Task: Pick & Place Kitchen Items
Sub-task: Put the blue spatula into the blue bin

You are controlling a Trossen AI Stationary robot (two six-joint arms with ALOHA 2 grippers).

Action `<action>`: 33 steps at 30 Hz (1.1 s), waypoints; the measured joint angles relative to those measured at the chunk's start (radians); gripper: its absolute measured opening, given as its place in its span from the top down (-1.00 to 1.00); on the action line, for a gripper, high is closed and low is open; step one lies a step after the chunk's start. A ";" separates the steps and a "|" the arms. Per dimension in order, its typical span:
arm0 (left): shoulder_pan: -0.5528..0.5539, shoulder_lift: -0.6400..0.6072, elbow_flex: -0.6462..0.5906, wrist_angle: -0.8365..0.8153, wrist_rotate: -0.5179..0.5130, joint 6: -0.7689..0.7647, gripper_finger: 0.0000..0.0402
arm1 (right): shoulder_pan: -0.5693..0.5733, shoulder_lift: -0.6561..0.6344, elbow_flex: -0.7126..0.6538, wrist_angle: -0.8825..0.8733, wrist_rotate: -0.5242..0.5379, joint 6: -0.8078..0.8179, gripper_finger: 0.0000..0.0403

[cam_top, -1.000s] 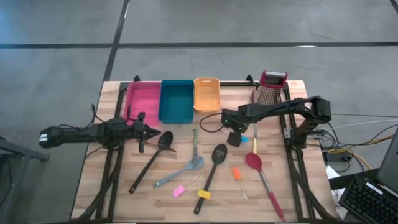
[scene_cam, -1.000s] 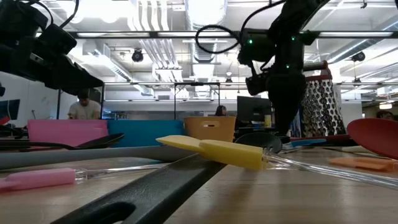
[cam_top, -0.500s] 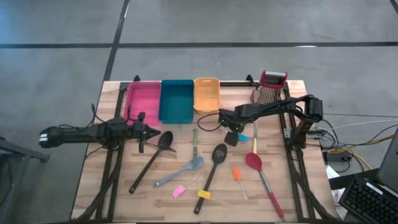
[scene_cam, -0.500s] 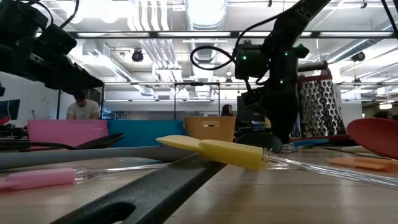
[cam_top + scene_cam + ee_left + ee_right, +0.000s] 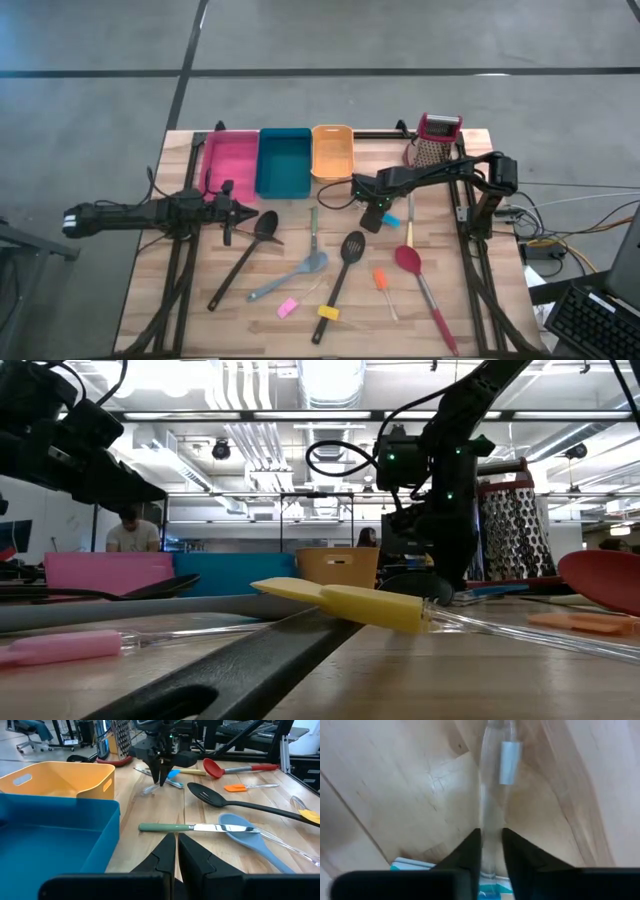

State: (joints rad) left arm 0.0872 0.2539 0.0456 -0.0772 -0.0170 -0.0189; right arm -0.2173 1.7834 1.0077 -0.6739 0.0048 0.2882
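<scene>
Wooden table (image 5: pixel 250 320) on grey concrete floor is what I see from above, with a pink bin (image 5: pixel 230 163), a teal bin (image 5: pixel 283 160) and an orange bin (image 5: pixel 332 151) lined along the far edge and a red-topped box grater (image 5: pixel 436 140) at the far right. My right gripper (image 5: pixel 375 215) is down at the table right at the blue-headed tool (image 5: pixel 392 223); through its wrist camera I see the jaws closed on a clear-handled utensil (image 5: pixel 492 810) lying on the wood. My left gripper (image 5: pixel 236 212) hovers at the left, jaws shut and holding nothing, near the bowl of the black ladle (image 5: pixel 245 255). Across the middle lie the green-handled knife (image 5: pixel 190 827), grey spatula (image 5: pixel 290 277), black slotted spoon (image 5: pixel 340 270), red spoon (image 5: pixel 420 290), and small orange-headed tool (image 5: pixel 381 281), yellow-headed tool (image 5: pixel 328 313) and pink-headed tool (image 5: pixel 288 307).
</scene>
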 joint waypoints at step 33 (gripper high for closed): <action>0.000 0.002 -0.001 0.002 0.001 0.000 0.88 | -0.028 -0.110 0.513 0.131 -0.034 -0.129 0.93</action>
State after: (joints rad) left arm 0.0872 0.2558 0.0448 -0.0750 -0.0164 -0.0189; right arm -0.2454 1.6732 1.5205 -0.5433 -0.0294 0.1587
